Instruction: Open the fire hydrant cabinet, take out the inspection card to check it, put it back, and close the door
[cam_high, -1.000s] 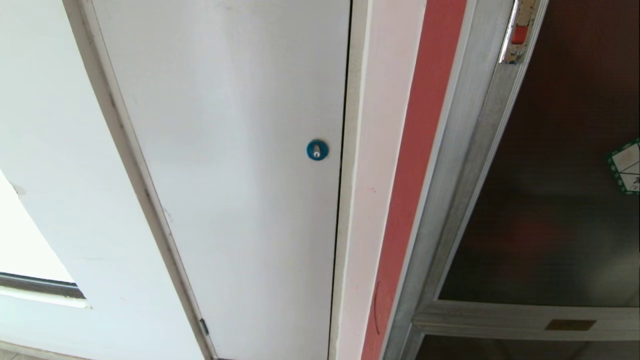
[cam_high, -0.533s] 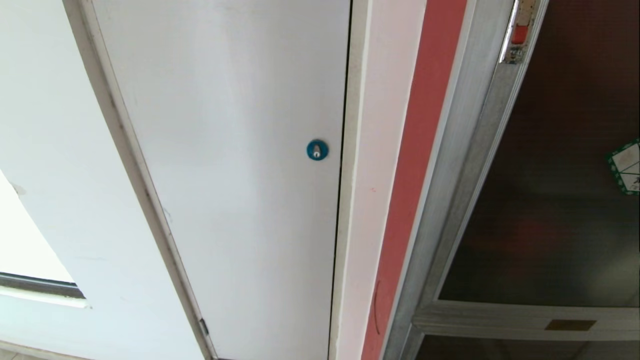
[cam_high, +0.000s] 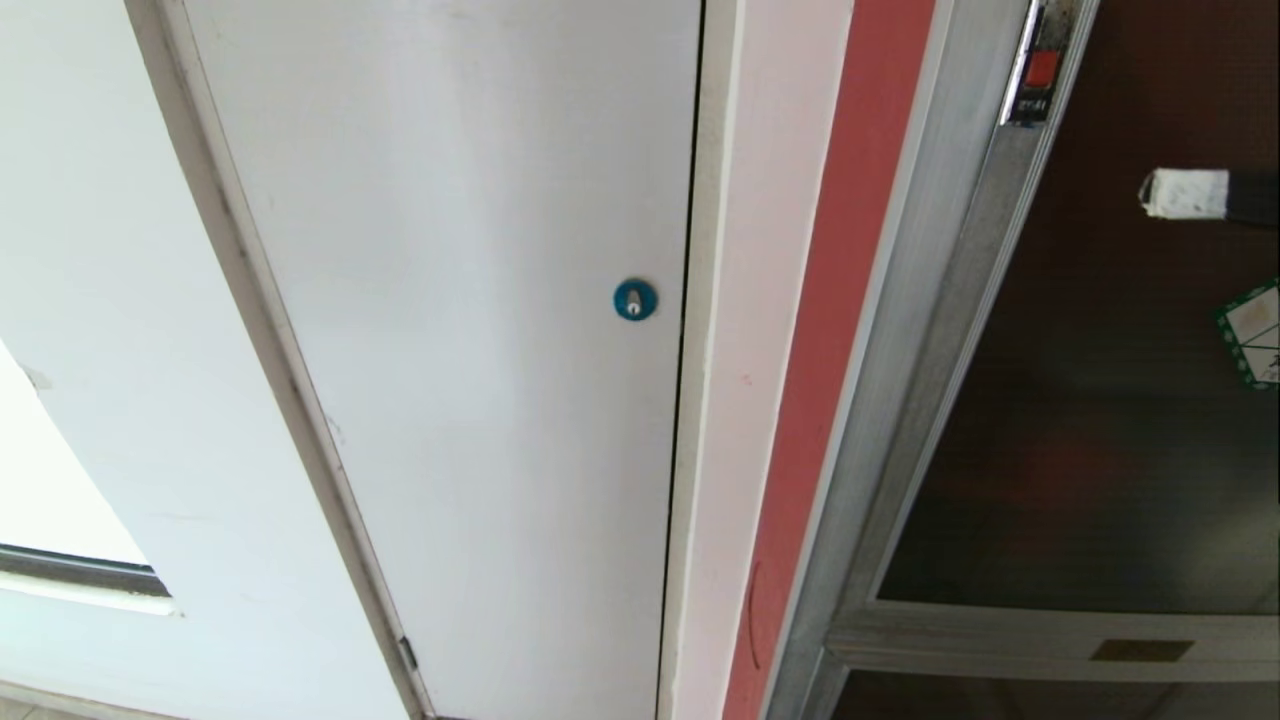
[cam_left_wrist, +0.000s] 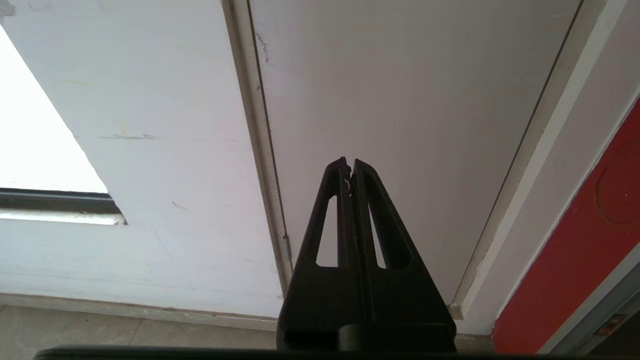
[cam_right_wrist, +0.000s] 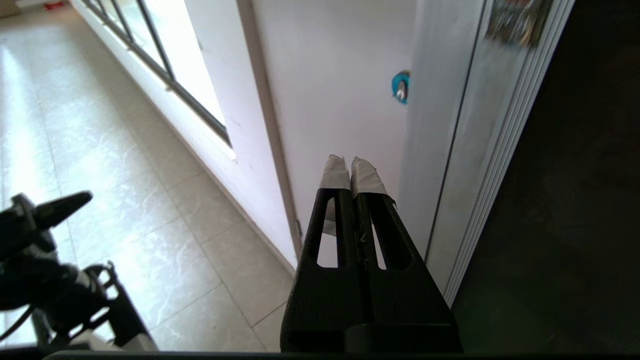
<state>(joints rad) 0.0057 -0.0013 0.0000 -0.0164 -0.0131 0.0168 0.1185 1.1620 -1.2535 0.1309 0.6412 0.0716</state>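
Right gripper (cam_high: 1150, 193): white-taped fingers (cam_right_wrist: 334, 172) pressed together, holding nothing, reaching in from the right edge of the head view in front of the dark glass, below the red latch (cam_high: 1041, 68).
Left gripper (cam_left_wrist: 349, 164): black fingers closed and empty, pointing at the white panel (cam_left_wrist: 400, 100) low near the floor (cam_left_wrist: 125, 330).
Door (cam_high: 1110, 430): shut, its silver frame meeting the cabinet's edge; green-bordered sticker (cam_high: 1254, 330) on the glass, near the right gripper and below it in the head view.
Fire hydrant cabinet (cam_high: 905, 330): brushed-silver frame beside a red strip of wall (cam_high: 825, 330).
White panel's lock (cam_high: 635, 299): small, blue, round, left of the cabinet.
Inspection card: cannot be made out behind the tinted glass.
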